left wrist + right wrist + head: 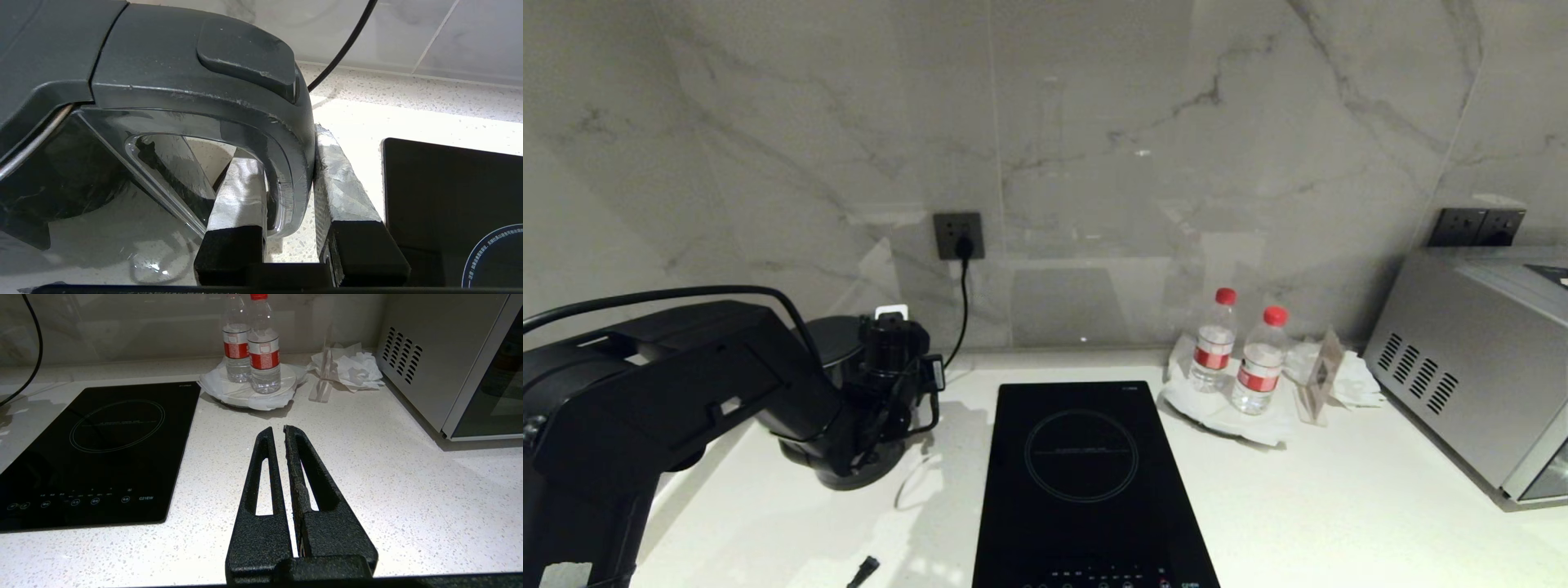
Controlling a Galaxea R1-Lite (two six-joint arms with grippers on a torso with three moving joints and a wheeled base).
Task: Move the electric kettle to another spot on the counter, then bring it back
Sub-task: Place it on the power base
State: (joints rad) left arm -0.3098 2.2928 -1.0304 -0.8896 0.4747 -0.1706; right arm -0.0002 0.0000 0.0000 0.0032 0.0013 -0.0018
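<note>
Glossy black electric kettle, scuffed loop handle, on the counter.

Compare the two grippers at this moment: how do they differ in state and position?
The left gripper is clamped on the electric kettle's handle, one finger inside the loop; the right gripper is shut on nothing. The left works beside the hob; the right hangs over bare counter. Both point almost level.
</note>
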